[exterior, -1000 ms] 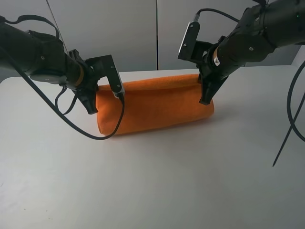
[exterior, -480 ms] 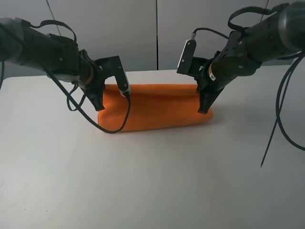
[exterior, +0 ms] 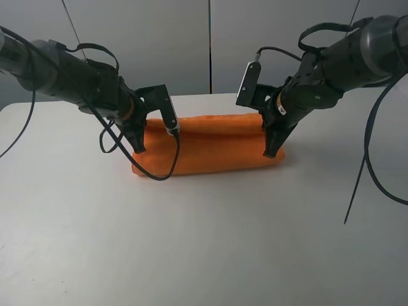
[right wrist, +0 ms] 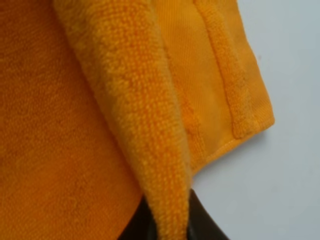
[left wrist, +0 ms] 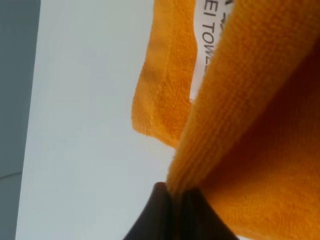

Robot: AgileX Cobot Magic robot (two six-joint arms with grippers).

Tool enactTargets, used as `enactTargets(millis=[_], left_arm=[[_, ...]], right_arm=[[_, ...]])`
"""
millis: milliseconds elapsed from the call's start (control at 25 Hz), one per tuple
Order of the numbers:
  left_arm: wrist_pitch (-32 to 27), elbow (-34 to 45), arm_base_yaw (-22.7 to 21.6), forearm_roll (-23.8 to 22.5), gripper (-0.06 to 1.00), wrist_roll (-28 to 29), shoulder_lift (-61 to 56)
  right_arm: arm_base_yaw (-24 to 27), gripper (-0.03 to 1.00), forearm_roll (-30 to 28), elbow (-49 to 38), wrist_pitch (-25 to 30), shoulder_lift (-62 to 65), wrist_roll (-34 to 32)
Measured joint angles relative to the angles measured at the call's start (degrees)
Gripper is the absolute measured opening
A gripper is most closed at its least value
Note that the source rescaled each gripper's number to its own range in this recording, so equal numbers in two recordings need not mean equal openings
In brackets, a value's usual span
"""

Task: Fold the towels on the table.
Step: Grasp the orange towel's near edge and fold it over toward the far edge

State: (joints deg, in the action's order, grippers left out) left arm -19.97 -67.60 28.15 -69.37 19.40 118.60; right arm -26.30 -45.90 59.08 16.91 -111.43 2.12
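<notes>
The towel (exterior: 213,146) rests on the table's (exterior: 204,248) far half, midway left to right.

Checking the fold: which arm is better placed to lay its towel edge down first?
Probably right: the right gripper, shut on the towel, sits nearer its front edge than the left gripper.

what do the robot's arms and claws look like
The left arm and right arm are thick, rounded and black, trailing loose black cables. Each wrist carries a boxy camera with a pale face. An orange band rings the left wrist. The left claw and right claw are black, tapering to narrow tips.
</notes>
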Motion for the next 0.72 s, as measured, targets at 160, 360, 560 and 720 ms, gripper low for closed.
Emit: enactTargets(millis=[160, 360, 560, 720], left_arm=[[0.00, 0.00, 0.00, -0.26, 0.00, 0.76, 0.00], [0.00, -0.28, 0.00, -0.26, 0.00, 0.99, 1.01], [0.00, -0.27, 0.00, -0.37, 0.01, 0.99, 1.25], [-0.10, -0.27, 0.00, -0.49, 0.19, 0.99, 1.25]], right_arm=[[0.00, 0.00, -0.10, 0.00, -0.29, -0.13, 0.00], [0.00, 0.00, -0.30, 0.00, -0.91, -1.52, 0.00], [0.00, 0.00, -0.99, 0.00, -1.04, -1.98, 0.00], [0.00, 0.07, -1.42, 0.00, -1.17, -1.98, -0.14]])
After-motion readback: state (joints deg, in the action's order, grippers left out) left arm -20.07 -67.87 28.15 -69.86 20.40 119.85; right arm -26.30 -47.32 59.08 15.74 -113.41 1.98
